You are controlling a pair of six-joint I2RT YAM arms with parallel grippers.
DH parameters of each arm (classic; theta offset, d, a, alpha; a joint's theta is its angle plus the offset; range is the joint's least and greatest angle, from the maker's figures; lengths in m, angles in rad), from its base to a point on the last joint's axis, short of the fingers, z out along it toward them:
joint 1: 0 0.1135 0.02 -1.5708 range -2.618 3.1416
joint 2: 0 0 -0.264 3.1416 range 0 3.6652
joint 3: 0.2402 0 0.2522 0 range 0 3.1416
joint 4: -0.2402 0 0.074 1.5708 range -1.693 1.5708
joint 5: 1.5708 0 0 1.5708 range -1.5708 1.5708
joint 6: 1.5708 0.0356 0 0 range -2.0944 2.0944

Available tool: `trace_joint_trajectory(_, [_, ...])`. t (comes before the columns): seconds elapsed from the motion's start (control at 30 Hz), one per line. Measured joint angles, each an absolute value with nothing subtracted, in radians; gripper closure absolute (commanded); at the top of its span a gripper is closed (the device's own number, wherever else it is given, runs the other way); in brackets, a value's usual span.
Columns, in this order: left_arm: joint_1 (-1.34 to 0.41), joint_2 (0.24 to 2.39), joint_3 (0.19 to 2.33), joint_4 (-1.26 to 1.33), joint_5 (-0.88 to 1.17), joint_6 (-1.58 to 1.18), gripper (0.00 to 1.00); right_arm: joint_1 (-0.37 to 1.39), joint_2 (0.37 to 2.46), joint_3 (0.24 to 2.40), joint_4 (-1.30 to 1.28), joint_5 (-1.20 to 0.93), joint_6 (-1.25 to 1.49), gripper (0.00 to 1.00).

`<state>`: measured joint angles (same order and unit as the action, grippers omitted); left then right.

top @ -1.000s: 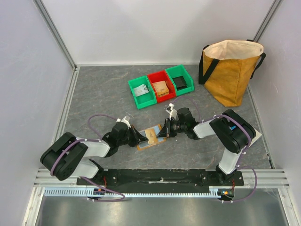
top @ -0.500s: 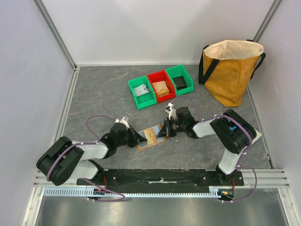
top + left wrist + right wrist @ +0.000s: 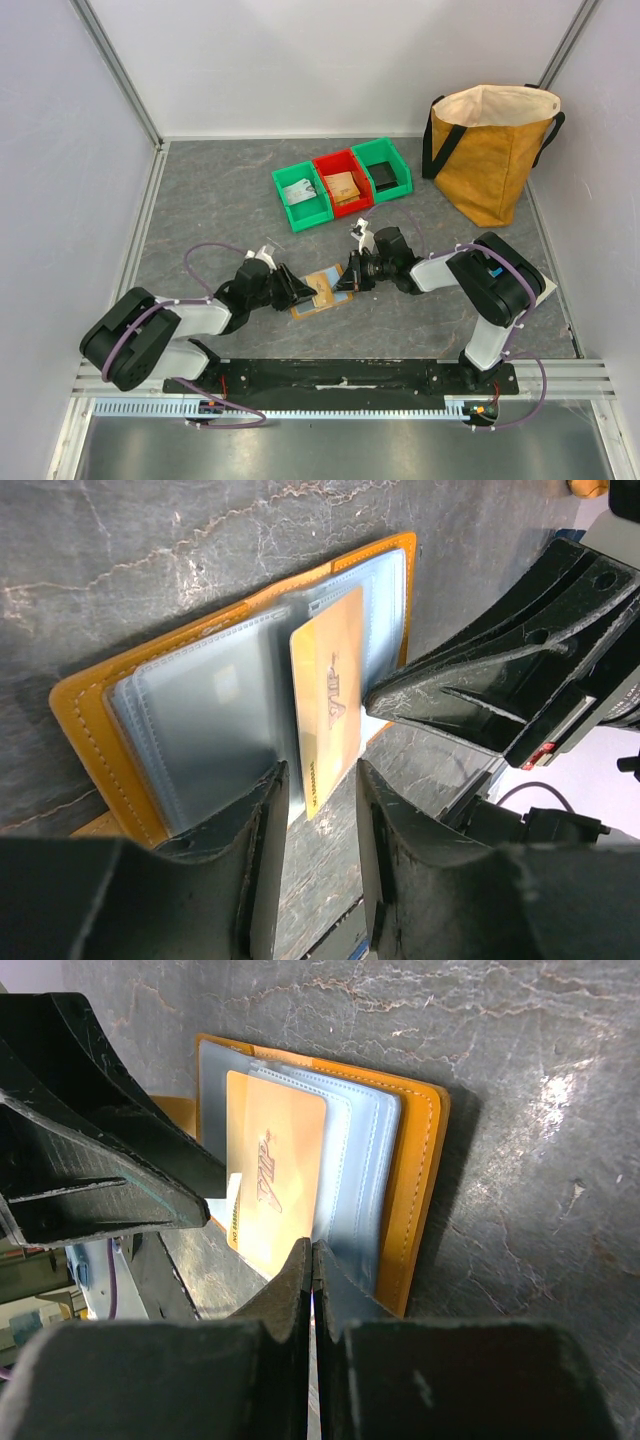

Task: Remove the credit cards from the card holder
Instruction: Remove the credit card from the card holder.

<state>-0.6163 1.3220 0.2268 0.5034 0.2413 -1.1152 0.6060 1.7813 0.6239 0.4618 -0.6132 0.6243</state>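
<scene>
Grey veined desk [image 3: 220, 200], seen from my overhead feed
On it I have the card holder [image 3: 315, 300] lying open and flat towards the near side, tan leather down; further back a slanted row of three small bins sits side by side, a green bin [image 3: 310, 222], a red bin [image 3: 352, 204] and a second green bin [image 3: 393, 192]; at the back right a mustard bag [image 3: 495, 170] stands upright, mouth open, apart from the bins

Left hand [image 3: 300, 290], right hand [image 3: 345, 278] hem card holder [image 3: 322, 293]; bins [image 3: 343, 184] well behind.
</scene>
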Motion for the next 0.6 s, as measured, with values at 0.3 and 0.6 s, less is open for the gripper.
trace_joint_trajectory(0.3, [-0.616,1.393,0.265,0.521,0.238,-1.115,0.82,0.606,1.781,0.624,0.461,-0.613,0.623,0.98])
trace_joint_trajectory(0.6, [-0.608,1.400,0.250,0.550,0.238,-1.116,0.98,0.606,1.779,0.624,0.459,-0.613,0.616,0.98])
